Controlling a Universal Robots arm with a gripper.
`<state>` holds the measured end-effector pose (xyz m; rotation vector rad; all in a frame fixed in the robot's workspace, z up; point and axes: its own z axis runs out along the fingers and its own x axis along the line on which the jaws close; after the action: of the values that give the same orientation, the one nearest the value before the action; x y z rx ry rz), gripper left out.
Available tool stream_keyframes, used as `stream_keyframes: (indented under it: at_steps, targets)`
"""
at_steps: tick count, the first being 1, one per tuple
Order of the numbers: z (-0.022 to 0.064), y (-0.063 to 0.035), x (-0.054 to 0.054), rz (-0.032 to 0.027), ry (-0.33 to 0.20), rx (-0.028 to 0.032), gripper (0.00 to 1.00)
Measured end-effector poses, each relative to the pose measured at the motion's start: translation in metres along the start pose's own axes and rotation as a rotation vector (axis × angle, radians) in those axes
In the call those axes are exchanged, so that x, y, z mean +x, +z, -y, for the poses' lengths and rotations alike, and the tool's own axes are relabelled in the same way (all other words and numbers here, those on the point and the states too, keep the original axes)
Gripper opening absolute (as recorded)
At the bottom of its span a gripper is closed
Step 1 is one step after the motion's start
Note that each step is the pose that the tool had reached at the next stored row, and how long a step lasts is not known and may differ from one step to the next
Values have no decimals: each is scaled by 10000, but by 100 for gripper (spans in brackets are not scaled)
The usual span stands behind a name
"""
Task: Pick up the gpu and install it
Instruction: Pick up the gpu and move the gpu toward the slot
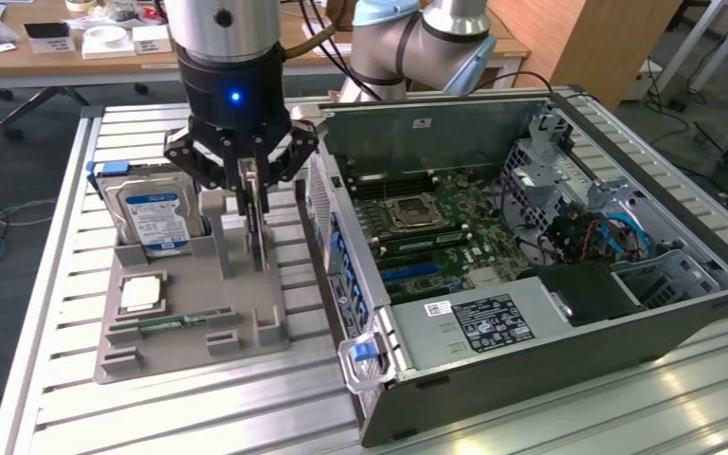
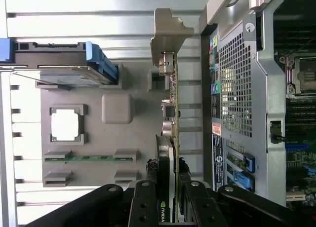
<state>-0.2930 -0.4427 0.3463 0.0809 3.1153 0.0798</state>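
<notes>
The gpu (image 1: 258,237) hangs on edge above the grey holder tray (image 1: 257,327), a thin dark card seen blade-like. In the wrist view the gpu (image 2: 170,113) runs edge-on away from the camera, its silvery bracket (image 2: 167,32) at the far end. My gripper (image 1: 253,194) comes straight down over it and is shut on the card's upper edge. In the wrist view, my gripper (image 2: 168,190) has a black finger pressed on each side of the card. The card's lower edge has left the holder.
The open computer case (image 1: 667,313) lies right beside the holder on the exterior view's right, motherboard (image 1: 434,223) exposed. The tray holds a hard drive (image 1: 159,216) with a blue-white label, a square chip (image 1: 140,294) and a green memory stick (image 1: 168,322). All sit on a slatted metal table (image 1: 212,408).
</notes>
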Motion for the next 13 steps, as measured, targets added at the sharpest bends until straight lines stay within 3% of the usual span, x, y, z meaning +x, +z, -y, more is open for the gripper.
stream_keyframes:
  at_steps: [13]
  targets:
    - [-9,-166,-4,0,0,0,27]
